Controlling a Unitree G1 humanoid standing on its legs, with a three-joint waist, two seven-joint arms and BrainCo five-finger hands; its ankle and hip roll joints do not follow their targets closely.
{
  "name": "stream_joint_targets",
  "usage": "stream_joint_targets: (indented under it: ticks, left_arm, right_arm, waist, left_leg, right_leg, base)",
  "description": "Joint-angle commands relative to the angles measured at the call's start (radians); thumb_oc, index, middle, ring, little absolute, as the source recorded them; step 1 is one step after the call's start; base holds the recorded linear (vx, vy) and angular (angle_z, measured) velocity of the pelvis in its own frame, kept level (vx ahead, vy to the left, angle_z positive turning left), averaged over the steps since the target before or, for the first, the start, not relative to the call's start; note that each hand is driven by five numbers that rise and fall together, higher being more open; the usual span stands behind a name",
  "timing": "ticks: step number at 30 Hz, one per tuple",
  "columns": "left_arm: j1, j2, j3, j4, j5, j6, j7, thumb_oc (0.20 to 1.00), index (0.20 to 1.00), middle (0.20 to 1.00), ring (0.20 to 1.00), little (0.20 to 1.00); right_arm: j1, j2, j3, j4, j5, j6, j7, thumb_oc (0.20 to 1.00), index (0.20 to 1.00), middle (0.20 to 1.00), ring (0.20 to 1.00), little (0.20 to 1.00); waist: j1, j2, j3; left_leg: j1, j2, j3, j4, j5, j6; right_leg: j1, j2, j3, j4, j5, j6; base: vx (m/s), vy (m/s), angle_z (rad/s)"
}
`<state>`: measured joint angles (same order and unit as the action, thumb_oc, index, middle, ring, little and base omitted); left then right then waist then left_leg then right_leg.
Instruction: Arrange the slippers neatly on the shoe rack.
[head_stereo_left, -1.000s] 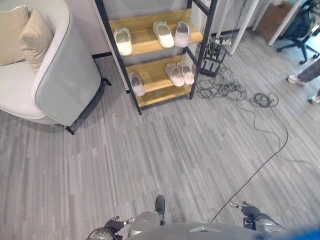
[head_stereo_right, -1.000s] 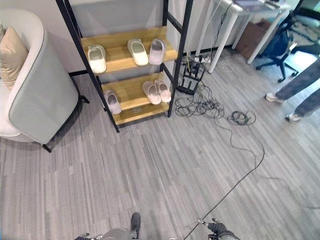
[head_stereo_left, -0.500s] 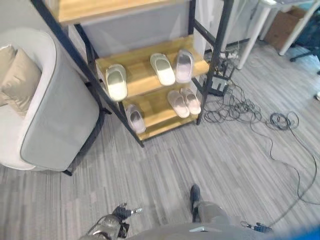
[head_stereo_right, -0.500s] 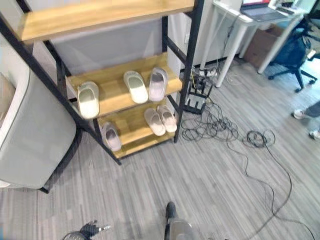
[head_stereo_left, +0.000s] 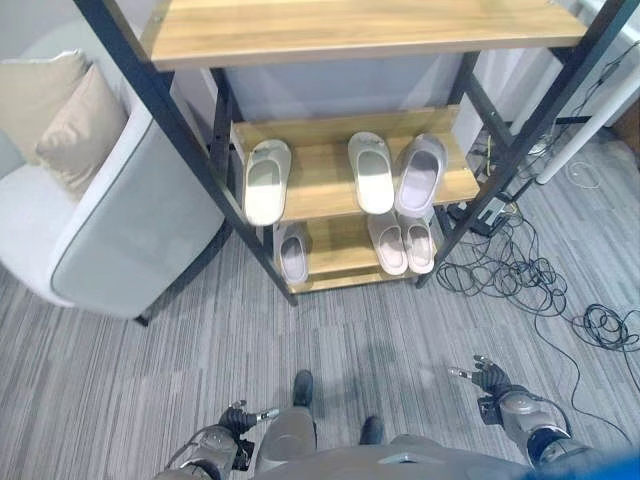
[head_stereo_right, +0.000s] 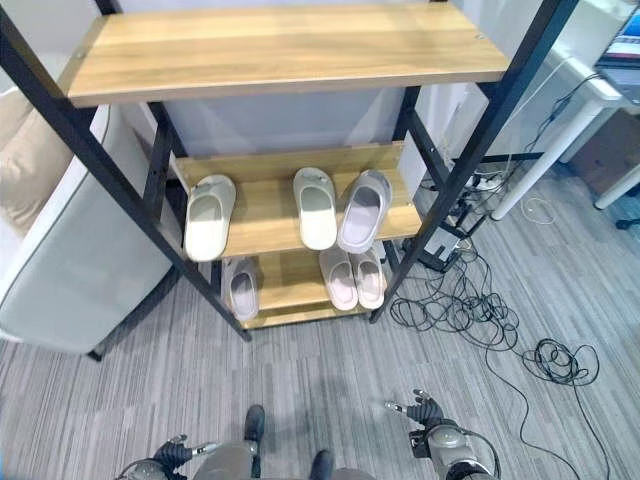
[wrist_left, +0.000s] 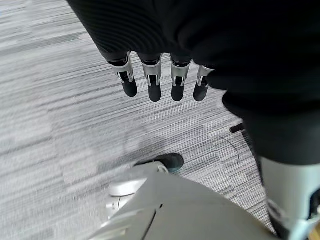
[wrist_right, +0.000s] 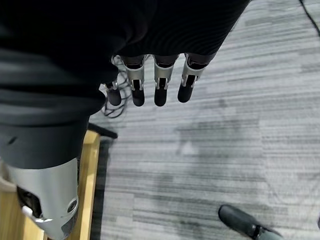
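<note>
Standing left of the shoe rack (head_stereo_left: 190, 140) is a grey armchair (head_stereo_left: 120, 240) with a beige cushion (head_stereo_left: 85, 125); a tangle of cables (head_stereo_left: 520, 275) lies on the floor right of it; the middle shelf (head_stereo_left: 320, 190) carries a pale green slipper (head_stereo_left: 266, 180), a second one (head_stereo_left: 372, 172) and a lilac slipper (head_stereo_left: 420, 176); the bottom shelf holds a grey slipper (head_stereo_left: 292, 253), partly hidden, and a pink pair (head_stereo_left: 402, 242); left hand (head_stereo_left: 236, 418) and right hand (head_stereo_left: 487, 378) hang low, fingers (wrist_left: 152, 82) straight, holding nothing.

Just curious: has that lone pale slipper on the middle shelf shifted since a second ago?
No. The pale slipper still lies beside the rack's left post; the camera moved closer.
</note>
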<state>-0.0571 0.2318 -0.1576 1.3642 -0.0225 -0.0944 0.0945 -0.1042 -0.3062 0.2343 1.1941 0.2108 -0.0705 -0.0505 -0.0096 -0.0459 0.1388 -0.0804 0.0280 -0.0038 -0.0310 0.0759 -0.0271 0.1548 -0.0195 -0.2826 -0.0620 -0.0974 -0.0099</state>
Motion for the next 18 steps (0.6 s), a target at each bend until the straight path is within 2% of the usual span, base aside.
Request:
stream_joint_targets:
  ticks: [1,3,5,6,7,8,11,13,17,18]
  left_arm:
    - [0.001,0.052,-0.004,0.018,0.005,-0.001,0.0,1.0,1.0,1.0,1.0,1.0]
    - [0.003,0.069,0.009,0.017,0.015,-0.009,-0.002,1.0,1.0,1.0,1.0,1.0]
    - [0.001,0.096,0.084,0.021,-0.078,-0.005,-0.016,1.0,1.0,1.0,1.0,1.0]
    - [0.001,0.097,0.084,0.021,-0.078,-0.005,-0.017,1.0,1.0,1.0,1.0,1.0]
    - [-0.006,0.117,0.109,0.046,-0.09,0.003,-0.018,1.0,1.0,1.0,1.0,1.0]
    - [0.0,0.119,0.102,0.058,-0.069,0.002,-0.02,1.0,1.0,1.0,1.0,1.0]
    - [0.007,0.118,0.114,0.066,-0.074,-0.001,-0.017,1.0,1.0,1.0,1.0,1.0]
    - [0.013,0.108,0.114,0.067,-0.081,-0.007,-0.013,1.0,1.0,1.0,1.0,1.0]
    - [0.031,0.08,0.097,0.063,-0.065,-0.011,-0.01,1.0,1.0,1.0,1.0,1.0]
    - [0.038,0.068,0.089,0.05,-0.055,-0.009,-0.007,1.0,1.0,1.0,1.0,1.0]
  right_arm:
    - [0.047,-0.097,-0.067,-0.051,0.003,-0.009,0.051,1.0,1.0,1.0,1.0,1.0]
    - [0.074,-0.094,-0.076,-0.019,-0.005,-0.024,0.066,1.0,1.0,1.0,1.0,1.0]
    - [0.075,-0.073,-0.096,0.009,-0.004,-0.011,0.069,1.0,1.0,1.0,1.0,1.0]
    - [0.074,-0.072,-0.096,0.01,-0.004,-0.011,0.069,1.0,1.0,1.0,1.0,1.0]
    - [0.061,-0.061,-0.093,0.002,-0.014,-0.001,0.077,1.0,1.0,1.0,1.0,1.0]
    - [0.054,-0.051,-0.089,-0.006,-0.014,-0.001,0.073,1.0,1.0,1.0,1.0,1.0]
    - [0.046,-0.045,-0.084,-0.016,-0.017,-0.004,0.066,1.0,1.0,1.0,1.0,1.0]
    - [0.042,-0.04,-0.079,-0.024,-0.016,-0.005,0.058,1.0,1.0,1.0,1.0,1.0]
    - [0.039,-0.041,-0.065,-0.036,-0.025,-0.012,0.051,1.0,1.0,1.0,1.0,1.0]
    - [0.048,-0.039,-0.053,-0.125,-0.044,-0.014,0.042,1.0,1.0,1.0,1.0,1.0]
  waist:
    - [0.028,-0.013,-0.055]
    - [0.029,-0.022,-0.06]
    - [0.036,-0.025,-0.053]
    - [0.036,-0.026,-0.054]
    - [0.031,-0.02,-0.026]
    - [0.025,-0.012,-0.015]
    - [0.022,-0.005,-0.015]
    - [0.019,-0.015,-0.016]
    - [0.022,-0.013,-0.036]
    - [0.02,-0.008,-0.045]
  left_leg:
    - [0.051,0.032,0.011,0.052,-0.118,-0.015]
    - [0.069,0.013,0.017,0.04,-0.136,0.004]
    - [0.06,-0.014,0.008,0.045,-0.148,0.029]
    - [0.058,-0.015,0.008,0.046,-0.148,0.03]
    - [0.053,-0.032,0.007,0.061,-0.156,0.053]
    - [0.06,-0.033,-0.001,0.064,-0.164,0.057]
    - [0.072,-0.027,-0.02,0.05,-0.17,0.045]
    - [0.07,-0.036,-0.043,0.059,-0.178,0.036]
    - [0.078,-0.021,-0.051,0.042,-0.168,0.019]
    - [0.094,0.0,-0.058,0.017,-0.154,0.005]
  right_leg:
    - [-0.089,-0.086,0.012,0.117,0.007,0.093]
    - [-0.094,-0.102,0.035,0.122,0.027,0.118]
    - [-0.127,-0.132,0.042,0.181,0.039,0.145]
    - [-0.13,-0.133,0.042,0.184,0.037,0.146]
    - [-0.209,-0.177,0.057,0.347,0.097,0.187]
    - [-0.233,-0.188,0.09,0.369,0.104,0.19]
    - [-0.237,-0.213,0.112,0.252,0.104,0.172]
    - [-0.212,-0.207,0.162,0.146,0.116,0.177]
    - [-0.171,-0.184,0.145,0.078,0.118,0.171]
    - [-0.142,-0.162,0.129,0.055,0.106,0.16]
  base:
    - [0.12,0.261,0.03]
    - [0.07,0.296,0.02]
    - [0.0,0.271,-0.16]
    - [-0.09,0.259,-0.14]
    - [-0.08,0.2,-0.06]
    - [-0.05,0.187,0.04]
    - [0.05,-0.067,0.11]
    - [0.09,-0.167,0.11]
    - [0.1,-0.182,0.4]
    - [0.12,-0.238,0.36]
